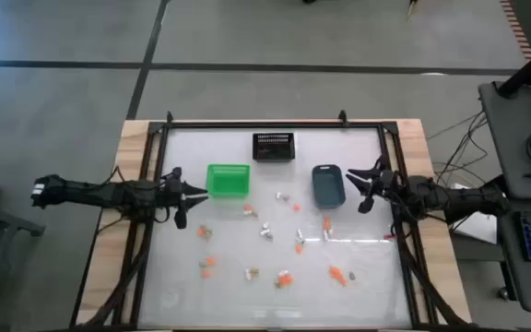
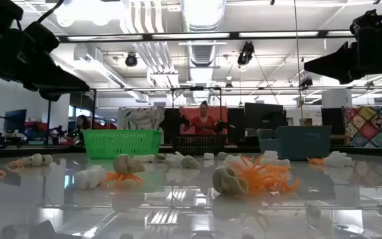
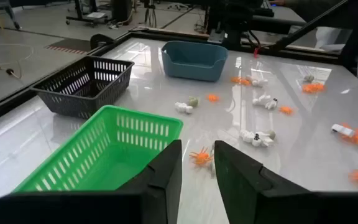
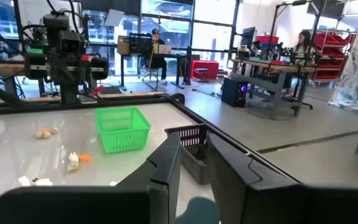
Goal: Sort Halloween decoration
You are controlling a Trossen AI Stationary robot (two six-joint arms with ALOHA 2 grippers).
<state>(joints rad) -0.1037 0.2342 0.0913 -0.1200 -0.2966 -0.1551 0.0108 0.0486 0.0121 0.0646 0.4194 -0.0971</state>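
Two dark robot arms reach in level from opposite sides of a glossy white table (image 1: pixel 367 286), both raised above its surface. The left gripper (image 1: pixel 189 195) hangs just beside the green slotted plastic basket (image 1: pixel 228 180), its fingers (image 3: pixel 166 174) a narrow gap apart and holding nothing. The right gripper (image 1: pixel 355 187) hovers next to the blue-grey plastic bin (image 1: pixel 327 185), its fingers (image 4: pixel 163 165) likewise slightly parted and empty. A black mesh basket (image 1: pixel 273 146) stands at the table's far edge. The small orange, white and tan Halloween trinkets (image 1: pixel 285 278) lie scattered over the table's nearer half, outside all three containers.
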